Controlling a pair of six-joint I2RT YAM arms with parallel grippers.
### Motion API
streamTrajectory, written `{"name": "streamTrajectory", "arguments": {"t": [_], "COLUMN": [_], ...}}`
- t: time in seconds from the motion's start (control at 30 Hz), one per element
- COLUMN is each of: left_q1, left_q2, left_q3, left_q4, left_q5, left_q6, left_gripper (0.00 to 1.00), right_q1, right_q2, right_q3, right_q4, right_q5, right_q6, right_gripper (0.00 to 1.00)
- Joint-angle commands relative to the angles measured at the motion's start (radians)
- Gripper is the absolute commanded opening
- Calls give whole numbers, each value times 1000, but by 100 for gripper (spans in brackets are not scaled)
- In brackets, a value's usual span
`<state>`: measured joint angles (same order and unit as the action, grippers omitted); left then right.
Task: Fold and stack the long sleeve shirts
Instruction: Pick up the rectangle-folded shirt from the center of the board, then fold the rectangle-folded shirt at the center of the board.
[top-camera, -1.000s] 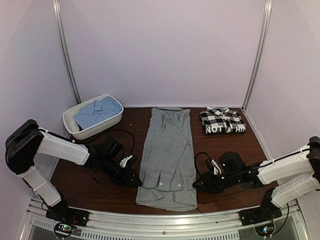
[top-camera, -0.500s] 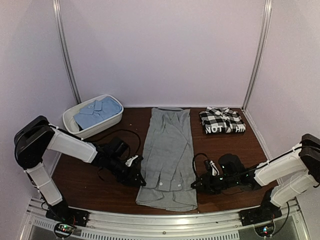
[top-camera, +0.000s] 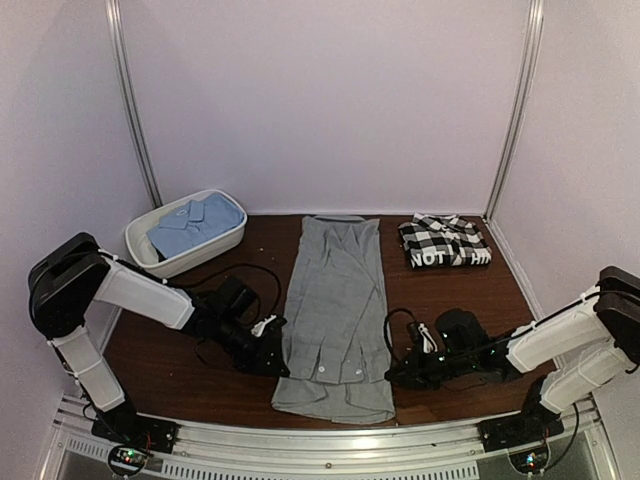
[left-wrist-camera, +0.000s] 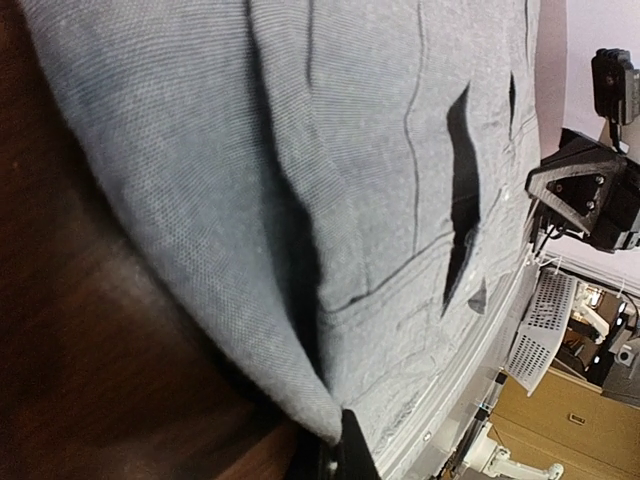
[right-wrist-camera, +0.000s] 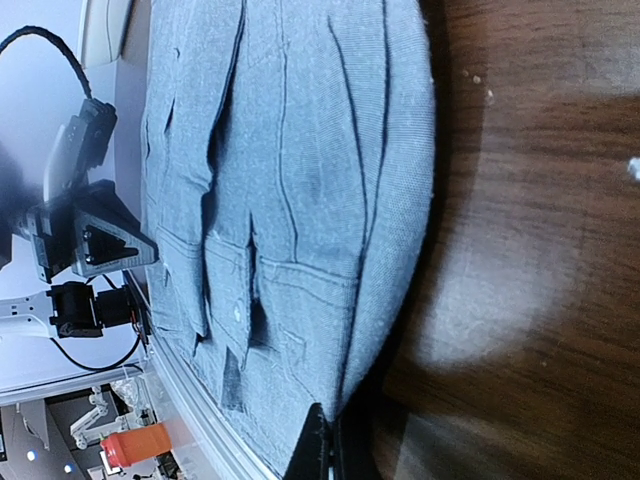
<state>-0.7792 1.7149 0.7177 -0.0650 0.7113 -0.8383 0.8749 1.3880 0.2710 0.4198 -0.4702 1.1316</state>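
Across the middle of a dark wooden table (top-camera: 450, 300), the grey shirt (top-camera: 335, 295) lies flat, folded into a long strip that runs from the near edge toward the back wall. At back left, a white tub (top-camera: 138, 243) holds the folded light blue shirt (top-camera: 197, 224). At back right, the folded checked shirt (top-camera: 445, 243) rests on the wood. Near the grey shirt's front end, the left gripper (top-camera: 278, 368) pinches its left edge and the right gripper (top-camera: 392, 378) its right edge, jaws closed on cloth.
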Motion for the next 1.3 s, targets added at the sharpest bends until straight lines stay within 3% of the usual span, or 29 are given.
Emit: {"name": "streamTrajectory", "arguments": {"t": [0.0, 0.43, 0.77, 1.27], "left_q1": [-9, -7, 97, 273], "left_q2": [-76, -174, -171, 149], "left_q3": [-29, 8, 7, 296], "left_q4": [34, 14, 226, 358], "left_q5": [12, -1, 99, 128], "left_q6": [-33, -75, -312, -379], "left_gripper": [0, 0, 0, 0], "right_q1": [25, 23, -84, -304], "right_q2": [-27, -141, -86, 209], "right_q3": [16, 129, 235, 419], "right_q4": [-3, -169, -122, 36], "right_q5": [6, 79, 100, 81], "right_q6": [-2, -46, -63, -99], "right_gripper": [0, 0, 0, 0]}}
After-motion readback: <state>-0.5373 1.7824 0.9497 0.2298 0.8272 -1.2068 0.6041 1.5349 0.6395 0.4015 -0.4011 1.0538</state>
